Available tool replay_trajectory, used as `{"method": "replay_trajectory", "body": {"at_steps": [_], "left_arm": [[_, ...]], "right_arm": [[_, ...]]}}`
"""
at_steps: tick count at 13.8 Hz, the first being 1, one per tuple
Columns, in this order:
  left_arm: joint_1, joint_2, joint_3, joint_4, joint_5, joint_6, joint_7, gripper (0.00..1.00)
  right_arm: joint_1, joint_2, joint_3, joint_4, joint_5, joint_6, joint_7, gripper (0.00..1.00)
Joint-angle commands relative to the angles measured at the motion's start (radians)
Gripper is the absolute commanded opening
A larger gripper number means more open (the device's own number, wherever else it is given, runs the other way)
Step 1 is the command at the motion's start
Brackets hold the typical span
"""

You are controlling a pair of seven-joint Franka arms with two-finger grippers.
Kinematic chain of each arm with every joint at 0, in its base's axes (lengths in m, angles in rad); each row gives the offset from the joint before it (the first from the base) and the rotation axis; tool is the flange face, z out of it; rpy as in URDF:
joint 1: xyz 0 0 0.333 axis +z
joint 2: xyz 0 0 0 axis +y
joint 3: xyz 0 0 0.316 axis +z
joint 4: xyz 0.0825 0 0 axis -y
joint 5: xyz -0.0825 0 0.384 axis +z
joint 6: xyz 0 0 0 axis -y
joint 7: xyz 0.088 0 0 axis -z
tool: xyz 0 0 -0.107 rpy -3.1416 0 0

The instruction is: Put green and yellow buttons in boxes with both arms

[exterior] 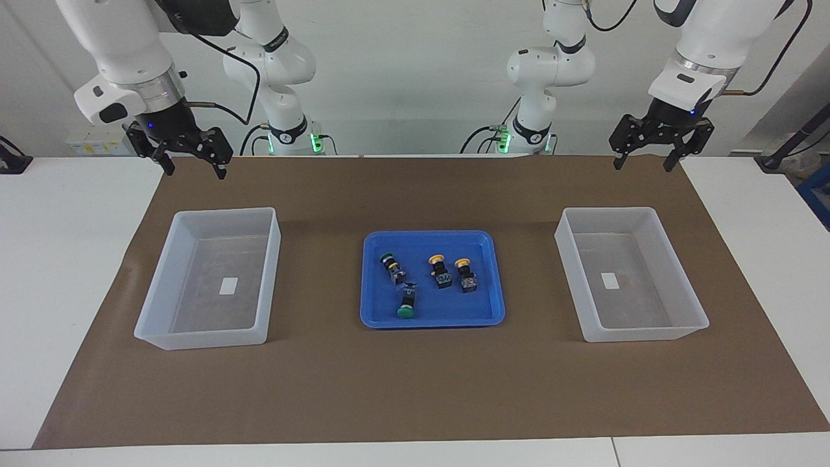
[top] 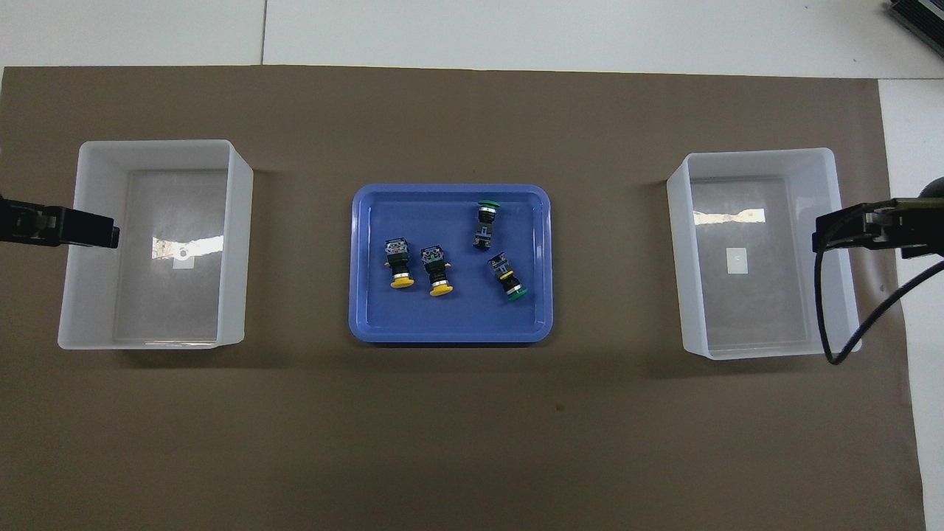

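Green and yellow buttons, four small dark-bodied push switches, all lie in the shallow blue plastic tray (exterior: 433, 318) at the middle of the brown mat (exterior: 415, 389) on the tabletop, the two green-capped ones (exterior: 406, 305) toward the right arm's end and the two yellow-capped ones (exterior: 440, 270) toward the left arm's. From the right arm's end across to the left's: the right claw (exterior: 189, 157) hangs wide and empty high over the outer side of the first translucent whitish plastic box (exterior: 155, 337), then the tray, the second box (exterior: 687, 327), and the left claw (exterior: 653, 150), likewise wide and empty. Each arm would do well to descend on its nearer pair one switch at a time, closing across the blocky body, not the round cap.
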Motion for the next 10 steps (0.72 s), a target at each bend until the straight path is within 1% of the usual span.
{"method": "replay_trajectory", "body": {"at_steps": [1,7,10], "left_arm": [[0.002,0.003,0.004,0.012,-0.005,-0.032,-0.007,1.00],[0.002,-0.002,0.004,0.006,-0.005,-0.044,-0.007,1.00],[-0.006,-0.007,0.004,-0.012,-0.005,-0.035,-0.008,1.00]], "right_arm": [[-0.007,-0.019,0.005,-0.019,0.021,-0.012,0.013,1.00],[-0.008,-0.019,0.004,-0.019,0.021,-0.011,0.003,1.00],[-0.005,-0.021,0.005,-0.014,0.021,-0.011,0.002,1.00]]}}
